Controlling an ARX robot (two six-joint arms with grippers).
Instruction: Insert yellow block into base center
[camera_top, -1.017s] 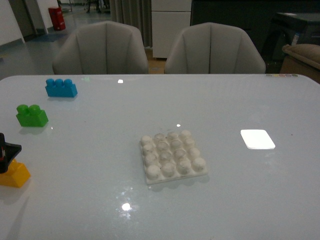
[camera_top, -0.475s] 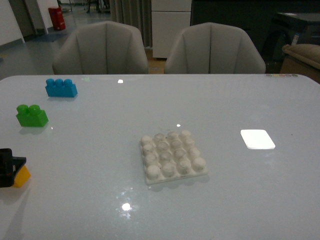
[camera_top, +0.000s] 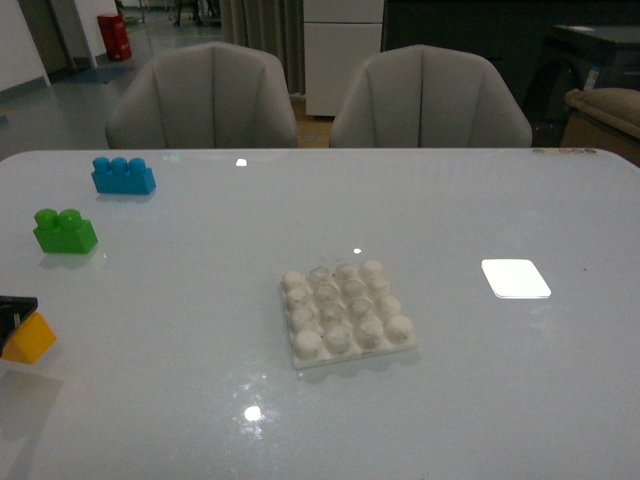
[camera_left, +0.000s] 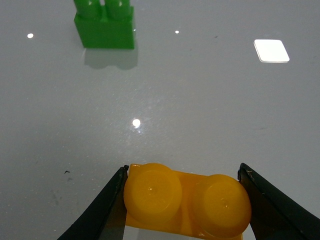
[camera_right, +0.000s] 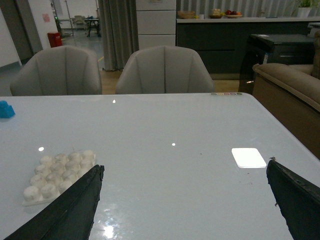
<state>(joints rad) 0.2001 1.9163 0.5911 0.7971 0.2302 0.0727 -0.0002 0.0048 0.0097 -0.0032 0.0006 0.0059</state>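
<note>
The small orange-yellow plastic brick with two round studs (camera_left: 186, 202) is at the near left edge of the grey table (camera_top: 180, 330). The left gripper (camera_left: 183, 175) pinches it at both ends, and it looks just lifted. The white square plate with bumpy studs (camera_top: 345, 312) sits in the middle, well to the right. Picking up is the step in hand. Next the arm must carry the brick right and press it onto the plate's middle studs. The right gripper (camera_right: 182, 200) is spread wide and holds nothing. A second ago the brick sat lower, with the gripper on top
</note>
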